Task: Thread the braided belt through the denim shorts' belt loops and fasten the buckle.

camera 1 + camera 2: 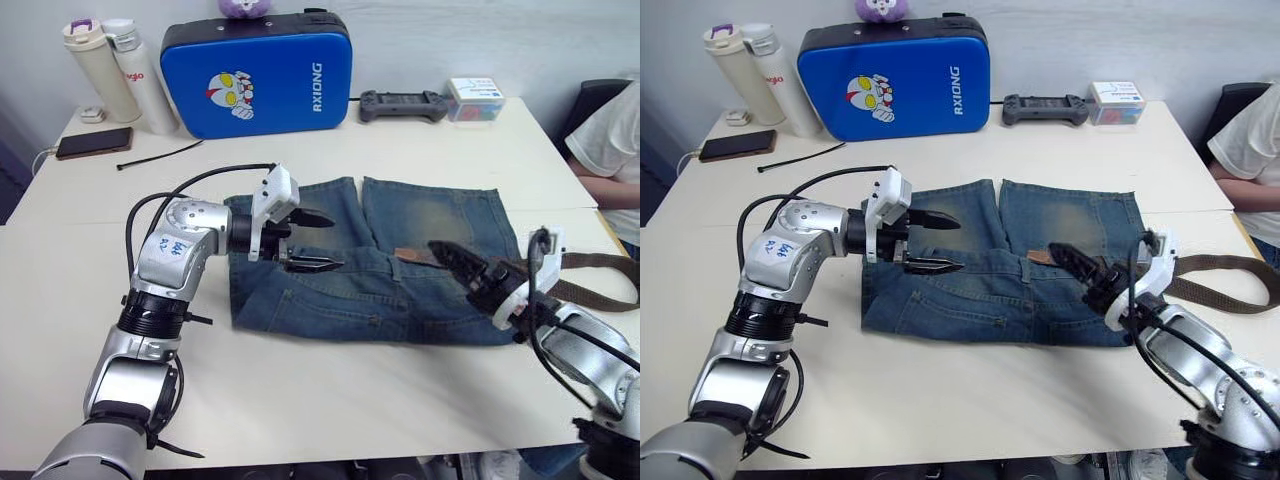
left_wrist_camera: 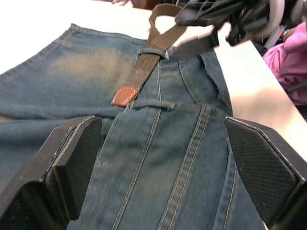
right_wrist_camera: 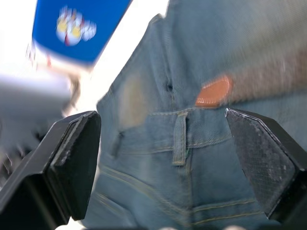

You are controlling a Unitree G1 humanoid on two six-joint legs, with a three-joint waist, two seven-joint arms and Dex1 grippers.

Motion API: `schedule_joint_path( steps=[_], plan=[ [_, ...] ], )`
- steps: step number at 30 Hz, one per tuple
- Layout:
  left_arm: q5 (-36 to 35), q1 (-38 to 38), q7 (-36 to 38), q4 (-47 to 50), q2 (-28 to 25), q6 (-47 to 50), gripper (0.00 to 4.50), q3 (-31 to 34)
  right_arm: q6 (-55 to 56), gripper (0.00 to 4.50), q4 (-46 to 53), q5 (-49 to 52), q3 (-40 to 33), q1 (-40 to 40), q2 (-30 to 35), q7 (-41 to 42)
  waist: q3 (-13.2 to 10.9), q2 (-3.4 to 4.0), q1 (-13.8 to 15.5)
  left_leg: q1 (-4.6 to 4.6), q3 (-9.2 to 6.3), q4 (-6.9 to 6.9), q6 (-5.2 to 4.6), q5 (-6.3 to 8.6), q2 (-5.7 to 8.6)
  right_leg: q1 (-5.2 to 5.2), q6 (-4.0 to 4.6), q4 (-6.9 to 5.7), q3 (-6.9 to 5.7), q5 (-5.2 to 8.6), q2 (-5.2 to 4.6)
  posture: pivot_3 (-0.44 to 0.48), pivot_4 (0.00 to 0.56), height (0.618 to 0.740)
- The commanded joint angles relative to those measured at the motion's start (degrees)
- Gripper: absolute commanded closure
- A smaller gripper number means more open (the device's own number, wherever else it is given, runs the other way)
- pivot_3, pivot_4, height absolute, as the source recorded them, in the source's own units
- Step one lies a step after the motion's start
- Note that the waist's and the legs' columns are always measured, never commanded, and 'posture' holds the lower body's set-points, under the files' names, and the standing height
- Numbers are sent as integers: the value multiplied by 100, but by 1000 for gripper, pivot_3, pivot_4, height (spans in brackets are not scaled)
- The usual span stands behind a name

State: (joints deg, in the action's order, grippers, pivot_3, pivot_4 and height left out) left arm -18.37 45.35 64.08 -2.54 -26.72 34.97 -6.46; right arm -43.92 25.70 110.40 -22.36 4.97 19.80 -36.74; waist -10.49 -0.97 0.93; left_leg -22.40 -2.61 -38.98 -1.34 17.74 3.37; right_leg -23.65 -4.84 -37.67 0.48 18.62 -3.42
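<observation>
Denim shorts (image 1: 400, 270) lie flat on the white desk (image 1: 330, 380). Left gripper (image 1: 322, 242) hovers over the shorts' left part, jaws spread. Right gripper (image 1: 455, 262) sits over the waistband on the right, jaws look parted. Braided belt (image 1: 590, 275) trails off right, its tan tip (image 1: 408, 256) on the waistband. Blue case (image 1: 258, 72), two bottles (image 1: 118, 72), phone (image 1: 94, 142) at the far edge.
</observation>
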Motion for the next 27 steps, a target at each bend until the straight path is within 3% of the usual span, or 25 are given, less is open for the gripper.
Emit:
schedule_joint_path(
  steps=[1, 12, 27],
  plan=[
    [-285, -24, -96, 343, -39, 102, 0, 202, 806, 77, 287, 260, 25, 105, -307, -586, 2, 5, -30, 0, 2, 0, -1, 0, 0, -2, 0, -3, 2, 0, 0, 0, 150, 740],
    [-276, -68, -253, 495, -197, 155, 0, 88, 1439, 77, -367, 72, 274, 460, -402, -590, 2, 7, -102, 0, 0, 5, -2, 1, -1, -2, 0, 1, 1, 0, 4, 0, 150, 740],
    [-281, -9, -353, 485, -250, 183, 0, 84, 2096, 77, -1375, -1336, 209, 730, -931, -360, 4, 8, -96, 6, -2, 9, -2, 1, -1, 3, 2, 2, 1, 1, 3, 0, 150, 740]
  ],
)
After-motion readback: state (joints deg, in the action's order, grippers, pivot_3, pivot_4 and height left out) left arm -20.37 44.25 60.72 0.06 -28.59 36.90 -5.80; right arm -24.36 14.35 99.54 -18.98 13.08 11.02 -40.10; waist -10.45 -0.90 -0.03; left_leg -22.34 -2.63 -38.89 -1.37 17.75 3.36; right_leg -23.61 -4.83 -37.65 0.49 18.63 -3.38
